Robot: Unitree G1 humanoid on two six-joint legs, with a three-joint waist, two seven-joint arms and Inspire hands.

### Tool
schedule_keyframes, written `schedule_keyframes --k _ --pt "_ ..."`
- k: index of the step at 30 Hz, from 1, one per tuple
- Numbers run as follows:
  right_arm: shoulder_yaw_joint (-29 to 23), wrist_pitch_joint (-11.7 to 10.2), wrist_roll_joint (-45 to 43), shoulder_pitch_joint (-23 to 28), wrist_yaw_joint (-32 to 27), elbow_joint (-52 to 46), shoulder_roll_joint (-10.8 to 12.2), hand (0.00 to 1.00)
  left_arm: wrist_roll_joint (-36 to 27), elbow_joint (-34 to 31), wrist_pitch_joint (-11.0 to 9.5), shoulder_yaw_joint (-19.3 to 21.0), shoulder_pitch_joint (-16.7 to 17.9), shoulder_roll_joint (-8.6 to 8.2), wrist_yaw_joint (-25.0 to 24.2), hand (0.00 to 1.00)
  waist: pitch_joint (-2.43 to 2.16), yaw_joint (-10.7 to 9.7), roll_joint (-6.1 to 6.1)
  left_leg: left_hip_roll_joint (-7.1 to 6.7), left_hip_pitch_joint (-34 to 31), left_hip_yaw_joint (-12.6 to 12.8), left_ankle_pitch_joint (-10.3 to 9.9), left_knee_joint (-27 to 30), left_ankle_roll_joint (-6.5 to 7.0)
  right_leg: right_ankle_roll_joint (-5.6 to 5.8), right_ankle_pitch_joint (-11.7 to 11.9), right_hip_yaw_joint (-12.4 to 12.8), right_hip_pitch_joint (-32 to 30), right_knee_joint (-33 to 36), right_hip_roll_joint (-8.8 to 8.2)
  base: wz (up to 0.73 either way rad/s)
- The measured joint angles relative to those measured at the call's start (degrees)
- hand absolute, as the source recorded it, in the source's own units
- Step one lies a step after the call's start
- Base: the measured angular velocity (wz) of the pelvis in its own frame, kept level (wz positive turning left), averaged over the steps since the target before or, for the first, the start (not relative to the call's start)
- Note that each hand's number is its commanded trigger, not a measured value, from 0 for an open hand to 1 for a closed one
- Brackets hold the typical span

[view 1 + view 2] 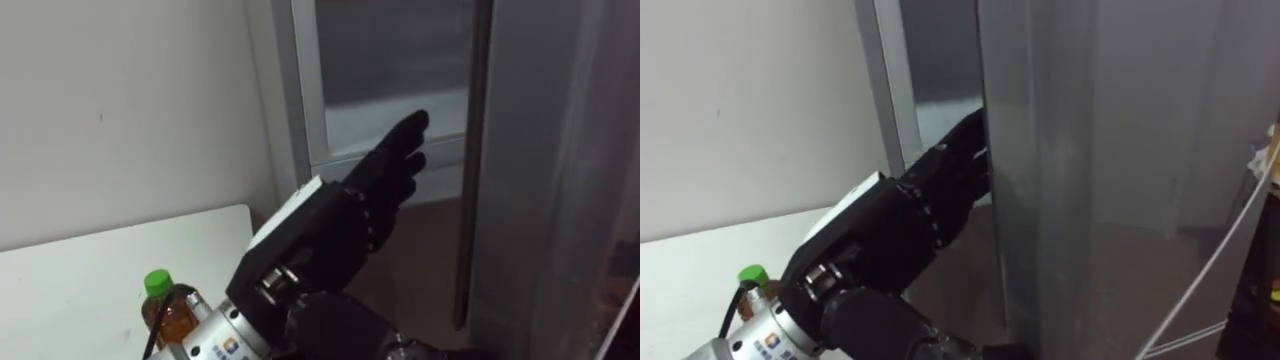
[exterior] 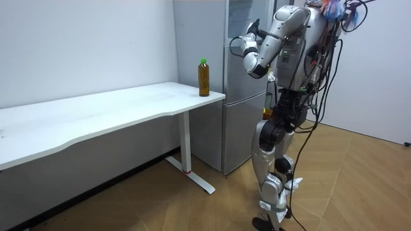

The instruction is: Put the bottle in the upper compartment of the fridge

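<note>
The black left hand reaches up with its fingers straight and close together, their tips at the vertical edge of the tall, smooth grey metal fridge. The slim, green-capped bottle of amber liquid stands upright near the corner of the flat white table, beside the fridge.

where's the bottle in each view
left eye view: bottle lower left, near the bottom edge.
right eye view: bottle lower left, mostly hidden.
room view: bottle upper centre, upright on the white table end.
shared landmark: the grey fridge beside that table.
</note>
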Motion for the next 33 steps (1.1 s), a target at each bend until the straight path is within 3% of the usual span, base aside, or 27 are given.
schedule_keyframes --k 9,13,17,31,32,33 --pt "0.76 0.02 2.93 -0.20 0.21 0.48 0.22 0.00 0.07 0.13 -0.25 -3.14 -0.08 -1.03 -3.42 0.00 0.21 -1.46 0.02 0.23 0.50 0.07 0.00 -0.89 -0.04 -0.24 -0.03 1.54 -0.06 -0.03 0.74 -0.08" --pt "0.80 0.02 3.62 -0.39 0.17 0.47 0.46 0.00 0.04 0.15 -0.25 -3.16 -0.09 -2.14 -3.90 0.00 0.74 -1.94 -0.65 0.32 1.17 1.19 -0.01 -0.99 -0.07 -0.29 -0.05 2.13 -0.09 -0.05 0.83 -0.12" --pt "1.05 0.01 4.88 -0.41 0.19 0.47 0.64 0.00 0.02 0.16 -0.26 -3.16 -0.09 -2.15 -4.28 0.00 1.23 -2.05 -1.38 0.38 1.34 1.65 -0.06 -1.48 -0.13 -0.27 -0.04 3.09 -0.23 -0.05 1.31 -0.10" --pt "0.87 0.01 4.92 -1.07 1.74 0.93 0.57 0.00 -0.06 0.92 -0.26 -3.17 -0.11 -2.11 -4.44 0.00 1.02 -3.90 -1.09 0.48 1.81 3.65 -0.06 -1.28 -0.16 -0.37 0.05 5.02 -1.00 -0.02 1.41 -0.09" --pt "0.88 0.01 5.01 -1.09 2.03 0.90 0.55 0.00 -0.13 0.92 -0.26 -3.17 -0.11 -2.13 -4.46 0.05 0.99 -4.13 -1.05 0.53 1.81 4.00 -0.06 -1.25 -0.16 -0.41 0.07 5.08 -1.06 0.04 1.43 -0.04" --pt "0.88 0.01 5.01 -1.10 2.06 0.89 0.55 0.00 -0.13 0.92 -0.26 -3.17 -0.11 -2.13 -4.47 0.30 0.97 -4.24 -1.02 0.55 1.81 4.12 -0.06 -1.23 -0.16 -0.43 0.09 5.12 -1.09 0.05 1.44 -0.06"
